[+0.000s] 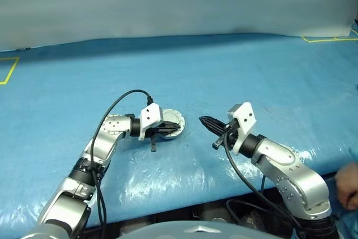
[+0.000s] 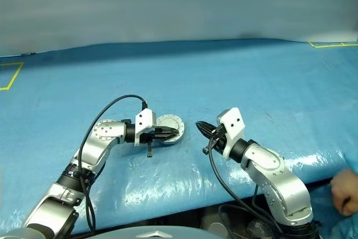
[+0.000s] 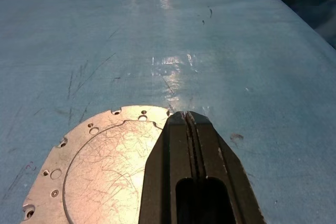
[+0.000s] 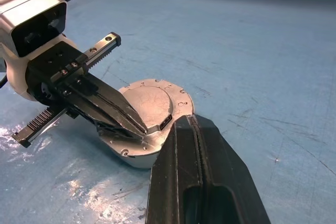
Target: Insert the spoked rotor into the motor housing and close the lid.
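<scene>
A wide work surface (image 1: 235,71) covered in glossy blue plastic sheeting fills the room's foreground; the sheet is scuffed with fine scratches, crinkles and shines near its front edge, and carries yellow tape corners (image 1: 8,71) at its far left and far right; behind it hangs a plain grey backdrop (image 1: 168,1).

Near the middle of the surface, somewhat toward the front edge, lies the thin round silver-grey metal lid (image 4: 157,100), with small holes round its scalloped rim; it rests flat on top of the round motor housing (image 4: 137,157), whose pale side wall shows beneath it, so the unit looks closed, though what is inside cannot be seen.

The left gripper (image 1: 170,128) points across the lid from the left, its two black fingers pressed together over the disc, holding nothing; whether the tips touch the metal is hard to tell.

The right gripper (image 1: 206,122) hangs just right of the lid, apart from it, fingers likewise shut and empty.

A person's hand (image 1: 349,186) shows at the surface's front right corner.
</scene>
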Motion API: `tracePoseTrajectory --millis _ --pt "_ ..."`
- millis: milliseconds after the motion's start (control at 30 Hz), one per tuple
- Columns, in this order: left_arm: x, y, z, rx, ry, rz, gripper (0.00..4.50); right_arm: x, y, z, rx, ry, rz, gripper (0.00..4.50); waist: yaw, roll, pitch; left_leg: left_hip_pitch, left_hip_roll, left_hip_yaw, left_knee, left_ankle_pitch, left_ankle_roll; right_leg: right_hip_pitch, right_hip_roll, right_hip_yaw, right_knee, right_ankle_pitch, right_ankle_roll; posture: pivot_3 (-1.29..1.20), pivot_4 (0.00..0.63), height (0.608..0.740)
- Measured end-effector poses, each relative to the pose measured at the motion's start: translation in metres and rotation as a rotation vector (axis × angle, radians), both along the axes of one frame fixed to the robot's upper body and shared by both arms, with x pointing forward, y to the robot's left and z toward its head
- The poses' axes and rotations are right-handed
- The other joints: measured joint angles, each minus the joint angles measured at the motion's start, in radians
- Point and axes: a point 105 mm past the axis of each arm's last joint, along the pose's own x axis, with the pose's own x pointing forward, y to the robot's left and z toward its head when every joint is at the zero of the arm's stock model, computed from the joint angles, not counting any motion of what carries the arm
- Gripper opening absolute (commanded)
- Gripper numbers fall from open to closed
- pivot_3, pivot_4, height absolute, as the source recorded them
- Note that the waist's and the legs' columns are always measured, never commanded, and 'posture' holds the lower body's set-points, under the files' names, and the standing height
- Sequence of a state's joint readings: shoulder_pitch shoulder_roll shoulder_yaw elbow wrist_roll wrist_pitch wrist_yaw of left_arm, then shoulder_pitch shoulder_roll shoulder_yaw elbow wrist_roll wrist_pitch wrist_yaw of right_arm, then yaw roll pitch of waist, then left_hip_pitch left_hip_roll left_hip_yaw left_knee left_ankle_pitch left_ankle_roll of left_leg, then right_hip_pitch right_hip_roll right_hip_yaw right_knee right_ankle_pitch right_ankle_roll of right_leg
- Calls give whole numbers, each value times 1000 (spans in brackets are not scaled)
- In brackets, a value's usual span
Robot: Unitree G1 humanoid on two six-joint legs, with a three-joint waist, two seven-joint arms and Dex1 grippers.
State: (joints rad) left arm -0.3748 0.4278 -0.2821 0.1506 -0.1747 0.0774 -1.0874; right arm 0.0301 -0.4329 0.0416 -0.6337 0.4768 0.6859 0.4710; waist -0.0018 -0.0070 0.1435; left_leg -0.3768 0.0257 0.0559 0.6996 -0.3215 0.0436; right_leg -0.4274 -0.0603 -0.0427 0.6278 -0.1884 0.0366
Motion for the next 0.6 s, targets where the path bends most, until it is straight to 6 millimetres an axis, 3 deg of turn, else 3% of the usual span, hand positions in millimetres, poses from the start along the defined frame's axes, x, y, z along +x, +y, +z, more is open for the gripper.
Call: tracePoseTrajectory --millis 133,333,600 --pt "2 5 11 -73 1 41 22 -1 3 -1 4 2 11 0 -1 0 0 -1 0 0 0 0 0 -1 0 0 0 2 4 0 150 740" --pt "-16 16 68 -264 -88 64 22 -1 6 2 21 -5 24 0 -5 0 0 -1 2 0 0 0 0 -1 0 0 -1 2 4 0 150 740" --pt "-28 45 43 -189 -11 205 22 -1 9 -1 11 5 44 0 -2 0 0 0 2 0 0 0 0 0 0 0 0 0 0 0 150 740"
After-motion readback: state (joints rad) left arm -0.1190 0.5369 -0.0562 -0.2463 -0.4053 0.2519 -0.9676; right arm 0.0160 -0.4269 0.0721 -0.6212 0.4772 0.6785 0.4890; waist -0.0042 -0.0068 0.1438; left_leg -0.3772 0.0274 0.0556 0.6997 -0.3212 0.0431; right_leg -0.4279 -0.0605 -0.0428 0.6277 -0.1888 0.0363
